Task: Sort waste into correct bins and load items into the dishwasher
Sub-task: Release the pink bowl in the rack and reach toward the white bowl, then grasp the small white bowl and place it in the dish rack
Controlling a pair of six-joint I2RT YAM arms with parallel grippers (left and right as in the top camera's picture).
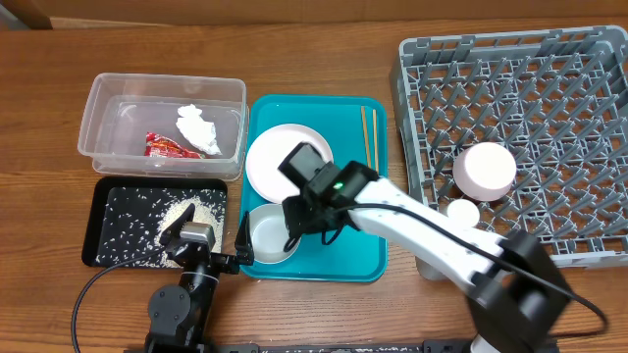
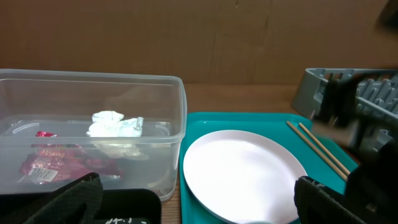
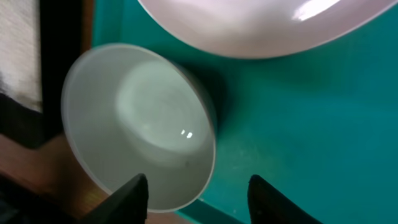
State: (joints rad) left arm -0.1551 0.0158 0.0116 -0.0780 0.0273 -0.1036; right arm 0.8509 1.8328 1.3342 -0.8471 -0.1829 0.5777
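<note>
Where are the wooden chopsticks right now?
In the overhead view, the chopsticks lie along the right edge of the teal tray, just right of the white plate and left of the grey dish rack.

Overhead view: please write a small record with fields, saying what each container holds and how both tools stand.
clear rectangular plastic tub: crinkled red snack wrapper, crumpled white tissue wad
shallow black rectangular tray: loose white rice grains
teal plastic tray: round white plate, white bowl, thin wooden chopsticks
grey plastic dish rack: upturned pale bowl, small white cup
left tool: open, holding nothing
right tool: open, one finger each side of the white bowl's rim
</note>
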